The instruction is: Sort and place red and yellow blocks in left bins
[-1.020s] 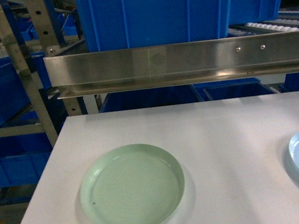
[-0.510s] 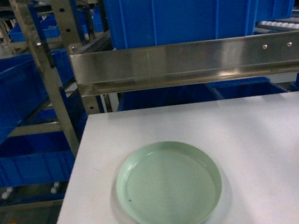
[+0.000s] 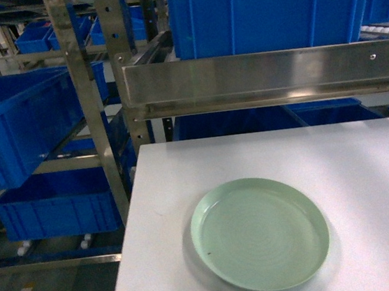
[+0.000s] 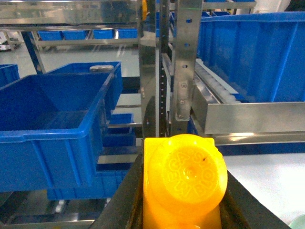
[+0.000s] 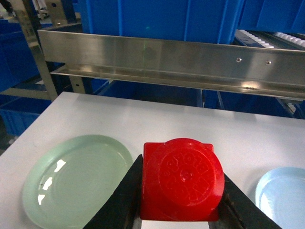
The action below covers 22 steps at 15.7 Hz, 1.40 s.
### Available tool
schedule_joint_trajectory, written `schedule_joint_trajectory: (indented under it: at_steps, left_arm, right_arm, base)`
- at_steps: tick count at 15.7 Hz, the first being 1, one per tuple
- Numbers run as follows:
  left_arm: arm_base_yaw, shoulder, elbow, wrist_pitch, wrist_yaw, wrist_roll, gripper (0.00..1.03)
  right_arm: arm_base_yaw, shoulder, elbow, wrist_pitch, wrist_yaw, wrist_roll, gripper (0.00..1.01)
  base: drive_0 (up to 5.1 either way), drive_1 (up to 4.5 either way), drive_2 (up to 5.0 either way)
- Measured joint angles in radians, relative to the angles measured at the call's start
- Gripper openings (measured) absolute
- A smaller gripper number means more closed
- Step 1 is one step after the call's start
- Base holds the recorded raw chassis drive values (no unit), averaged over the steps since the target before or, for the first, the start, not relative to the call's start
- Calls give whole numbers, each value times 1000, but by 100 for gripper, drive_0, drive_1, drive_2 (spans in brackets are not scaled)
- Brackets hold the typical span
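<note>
**Both tools loaded, rack ahead**

Surroundings: white worktop [image 3: 266, 158] carries a pale green plate [image 3: 260, 233]; in the right wrist view a light blue plate [image 5: 282, 196] lies to the right of the tool. A steel rail [image 3: 264, 74] runs across the far edge of the worktop, with a large blue crate [image 3: 270, 7] sitting above it. Perforated steel uprights [image 4: 186, 62] stand directly ahead of the left tool, between it and the shelving.

Left tool [image 4: 183, 210]: clenched on the yellow block [image 4: 183, 183], glossy orange-yellow, round stud with raised lettering facing the camera. A deep blue bin [image 4: 50, 129] sits ahead and to its left, open-topped, thick rim, well apart from the block.

Right tool [image 5: 181, 210]: clenched on the red block [image 5: 180, 179], glossy, one round lettered stud. It hangs above the worktop, green plate to its left.
</note>
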State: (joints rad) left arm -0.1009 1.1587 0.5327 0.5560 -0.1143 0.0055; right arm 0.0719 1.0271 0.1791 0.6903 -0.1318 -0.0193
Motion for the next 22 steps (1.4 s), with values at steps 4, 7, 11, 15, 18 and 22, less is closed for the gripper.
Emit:
schedule_joint_trajectory:
  at_steps: [4, 7, 11, 15, 18, 22]
  left_arm:
    - [0, 0, 0, 3, -2, 0, 27]
    - [0, 0, 0, 5, -1, 0, 27]
    - [-2, 0, 0, 6, 2, 0, 27]
    - [-2, 0, 0, 4, 2, 0, 27]
    - [1, 0, 0, 2, 0, 0, 27]
    - [3, -1, 0, 6, -3, 0, 27]
  right_arm:
    - [0, -2, 0, 7, 0, 0, 28]
    - [0, -1, 0, 3, 0, 0, 28]
    - [0, -1, 0, 5, 1, 0, 28]
    - [0, -1, 0, 5, 0, 0, 28]
    - [0, -1, 0, 5, -1, 0, 28]
    - [0, -2, 0, 5, 0, 0, 28]
  base:
    - [-466, 112, 378]
    - [-464, 119, 380]
    - [-466, 120, 376]
    - [-470, 113, 374]
    - [-472, 111, 372]
    - [-478, 106, 365]
